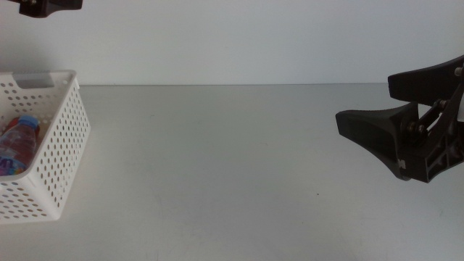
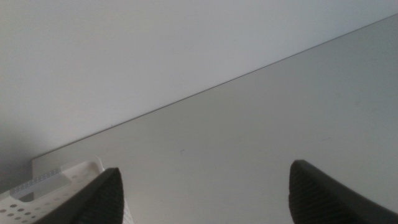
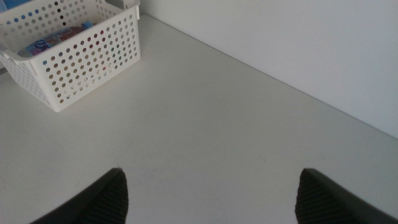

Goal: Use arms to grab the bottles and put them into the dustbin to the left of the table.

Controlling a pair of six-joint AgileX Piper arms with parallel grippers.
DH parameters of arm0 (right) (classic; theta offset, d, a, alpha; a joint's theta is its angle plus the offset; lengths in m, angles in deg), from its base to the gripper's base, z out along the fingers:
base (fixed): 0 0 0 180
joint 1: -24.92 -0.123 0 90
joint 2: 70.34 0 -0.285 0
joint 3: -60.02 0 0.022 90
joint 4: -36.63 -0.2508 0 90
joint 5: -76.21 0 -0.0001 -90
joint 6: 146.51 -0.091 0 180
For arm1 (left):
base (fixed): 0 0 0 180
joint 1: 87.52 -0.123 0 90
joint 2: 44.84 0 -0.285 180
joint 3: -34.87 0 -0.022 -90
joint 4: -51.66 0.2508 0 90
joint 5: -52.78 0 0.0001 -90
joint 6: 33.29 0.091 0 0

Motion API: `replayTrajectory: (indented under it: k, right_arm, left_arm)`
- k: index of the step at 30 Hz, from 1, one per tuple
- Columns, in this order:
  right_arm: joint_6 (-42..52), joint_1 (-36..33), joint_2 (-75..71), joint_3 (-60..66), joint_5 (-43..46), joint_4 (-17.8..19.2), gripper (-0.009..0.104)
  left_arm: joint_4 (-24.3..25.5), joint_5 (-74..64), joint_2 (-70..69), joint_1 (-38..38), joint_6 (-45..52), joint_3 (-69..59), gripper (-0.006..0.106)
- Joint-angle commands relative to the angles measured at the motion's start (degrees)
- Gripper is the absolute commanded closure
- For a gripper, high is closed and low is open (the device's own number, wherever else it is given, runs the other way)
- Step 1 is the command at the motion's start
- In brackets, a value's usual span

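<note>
Middle view shows a wide, plain, pale grey worktop running from the near edge back to a straight seam, where a bare white wall rises behind it. The surface is matt and evenly lit, with only a tiny dark speck or two on it.

Nearest on the right side, the right pincer hangs above the worktop, its two dark jaws spread wide with nothing between them. From its own wrist camera the same right pincer shows both jaw tips far apart over bare worktop.

On the left side of the worktop sits the white basket, rectangular, with rows of round holes in its walls and a handle slot in the far rim. Inside it lies a clear bottle with a blue cap and a blue, pink and purple label, on its side against the basket floor. The right wrist view also catches the basket, with the bottle's label showing through the holes; what else lies in there is not clear.

Farthest back, a dark part of the left arm shows at the top left corner, above the basket. The left pincer is spread open and empty, both jaws well above the basket's rim.
</note>
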Motion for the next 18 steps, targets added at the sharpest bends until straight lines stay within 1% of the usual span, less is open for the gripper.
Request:
replayTrajectory:
  k: [1, 2, 4, 7, 8, 9, 10, 13, 15, 18]
  right_arm:
    - [0.71, -0.18, -0.53, -2.23, 3.80, 0.52, 0.009]
    - [0.71, -0.18, -0.53, -2.23, 3.80, 0.52, 0.009]
    - [0.71, 1.74, -1.46, -0.77, 3.85, -2.31, 0.009]
    - [0.71, 8.01, -3.80, 2.47, 3.85, -10.58, 0.009]
    - [0.71, 11.04, -5.00, 4.00, 3.95, -12.18, 0.009]
    - [0.71, 14.12, -6.57, 5.78, 4.01, -12.55, 0.009]
    - [0.71, 17.14, -8.13, 7.72, 4.00, -12.09, 0.009]
    - [0.71, 24.92, -15.41, 13.80, 4.06, -8.63, 0.009]
    - [0.71, 29.53, -21.74, 18.13, 4.06, -7.22, 0.009]
    - [0.71, 34.08, -29.34, 24.49, 4.06, -6.84, 0.009]
  left_arm:
    - [-0.85, 3.87, -1.06, 0.23, -0.61, 1.87, 0.013]
    - [-0.85, 3.87, -1.06, 0.23, -0.61, 1.87, 0.013]
    - [-0.80, 3.87, -1.06, 0.23, -0.61, 1.87, 0.013]
    - [-1.16, 4.05, -1.25, 0.23, -0.56, 0.41, 0.013]
    - [-0.46, 4.35, -1.93, 0.23, -0.56, -0.74, 0.013]
    - [-0.25, 4.78, -2.89, 0.30, -0.56, -2.01, 0.013]
    - [-0.25, 5.50, -4.54, 0.54, -0.56, -4.04, 0.013]
    - [-0.19, 9.12, -10.90, 0.39, -0.56, -11.58, 0.013]
    - [0.61, 15.32, -14.93, 0.39, -0.56, -17.99, 0.013]
    - [3.08, 25.77, -21.28, 0.39, -0.56, -27.33, 0.013]
